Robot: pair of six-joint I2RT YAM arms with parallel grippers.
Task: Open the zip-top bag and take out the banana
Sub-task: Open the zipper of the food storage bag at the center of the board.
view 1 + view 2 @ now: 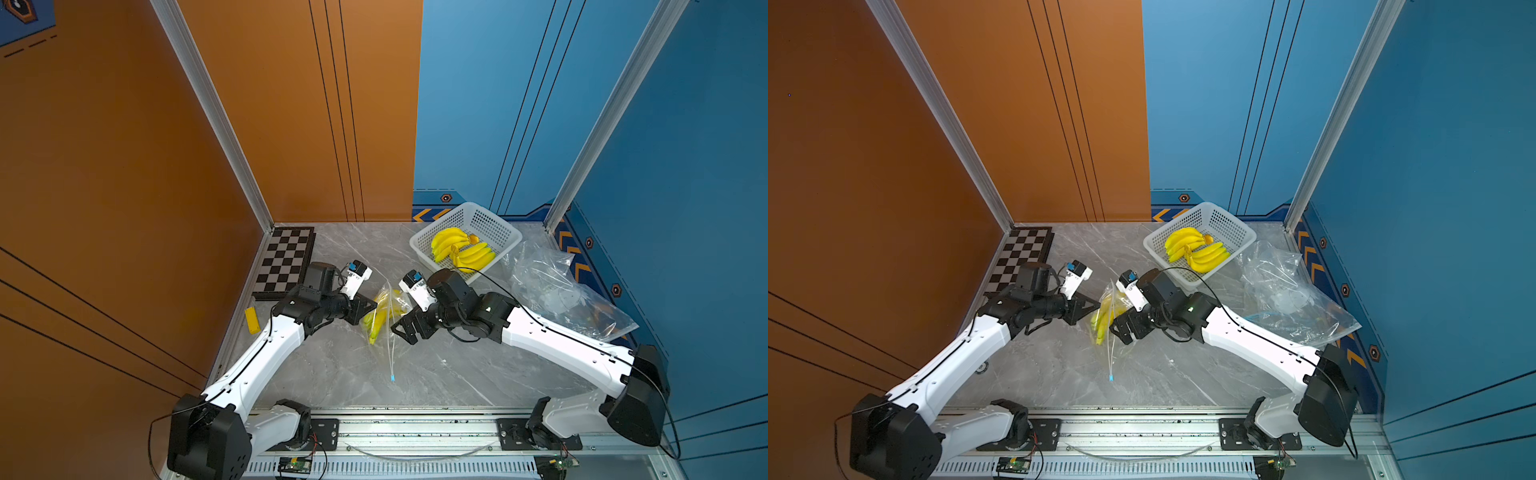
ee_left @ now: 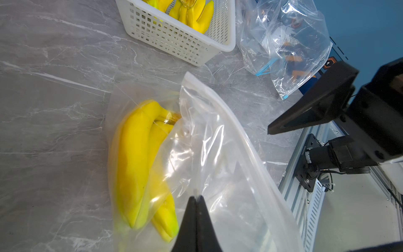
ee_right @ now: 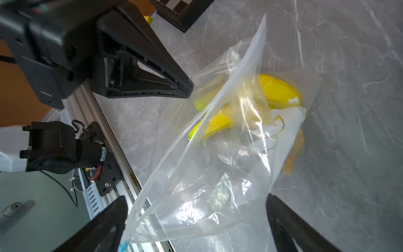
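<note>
— Left gripper (image 2: pixel 195 197) sits nearest in its wrist view, jaws pressed together on a fold of the zip-top bag (image 2: pixel 218 152). And its partner?

— Right gripper (image 3: pixel 196 197) holds its jaws wide apart, straddling the bag's end by the blue slider (image 3: pixel 122 247). Whether either jaw touches the film cannot be told.

— Where is the banana?

— Inside the bag, which lies on the desk (image 1: pixel 436 365) between the two arms. It is one banana bunch (image 2: pixel 135 152). Three fingers can be counted, and more may be hidden behind them.

— How will it all handle?

— The film looks thin, soft and slick, so it will likely crumple and slip. The stiffer zip strip or the slider seems the surest hold. The bunch looks firm, smooth and fairly light, and a grip across its middle or at the stem end should serve. Whether the zip is already parted cannot be told.

— And farther off?

— One yellow block (image 1: pixel 252 320) lies by the desk's left edge, with one chessboard (image 1: pixel 286 262) beyond it. At the rear, one white basket (image 1: pixel 440 221) holds two spare bunches (image 1: pixel 446 243). Beside the basket lies a heap of loose clear bags (image 1: pixel 557 286), at least two of them judging by their blue zip strips.
</note>
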